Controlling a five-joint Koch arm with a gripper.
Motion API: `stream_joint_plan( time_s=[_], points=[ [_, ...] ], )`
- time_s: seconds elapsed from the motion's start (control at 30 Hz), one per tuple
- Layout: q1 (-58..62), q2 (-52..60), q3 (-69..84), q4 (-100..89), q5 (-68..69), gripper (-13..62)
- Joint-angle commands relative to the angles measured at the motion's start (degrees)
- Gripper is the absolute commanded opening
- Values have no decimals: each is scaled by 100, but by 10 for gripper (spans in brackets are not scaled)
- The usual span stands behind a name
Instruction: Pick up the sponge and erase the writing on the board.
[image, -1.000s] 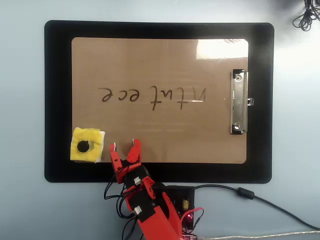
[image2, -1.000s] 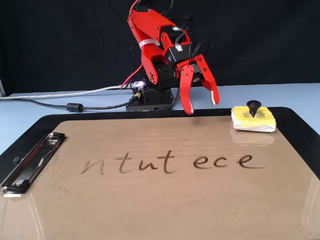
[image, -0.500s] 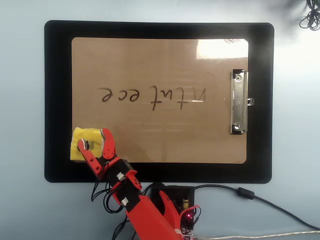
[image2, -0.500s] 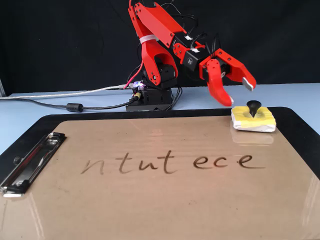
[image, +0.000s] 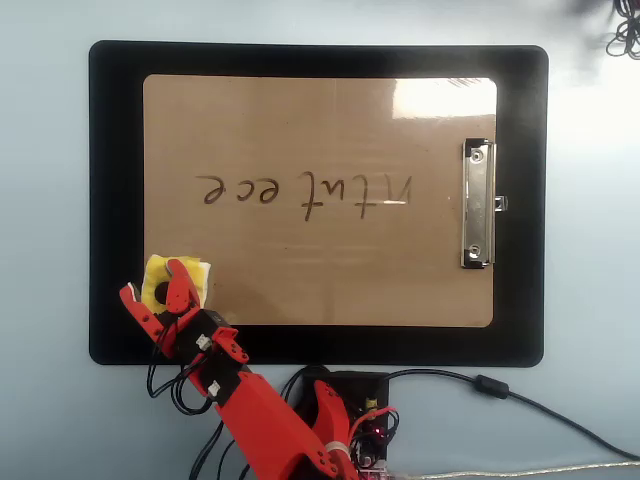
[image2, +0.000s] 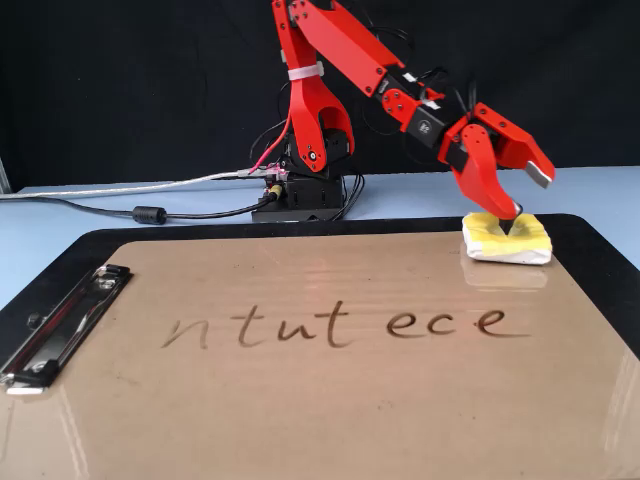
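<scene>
- The claw hangs spread over the sponge, one jaw tip right at the black knob, the other out past the sponge's far side; it pinches nothing yet.
- Overhead, the claw covers much of the sponge, which sits at the board's lower left corner, partly on the black mat.
- The writing runs along the board's middle, well apart from the sponge and untouched; the clip is at the right edge.
- Risk, as I judge it: the claw looks off-centre, so closing now could nudge the sponge onto the mat or catch only the knob, which might slip.
- Pressing down too hard could shift the board on the mat.
- No containers here.
</scene>
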Motion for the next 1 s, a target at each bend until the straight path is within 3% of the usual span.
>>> stream_joint_plan(
  time_s=[0.0, 0.2, 0.53, 0.97],
  points=[
    [-105, -35, -369, -571, -18, 337],
    [-97, -580, -343, -1687, 105, 336],
    [-97, -694, 387, -1793, 1872, 335],
    [-79, -756, 580, -2285, 2030, 332]
  ],
)
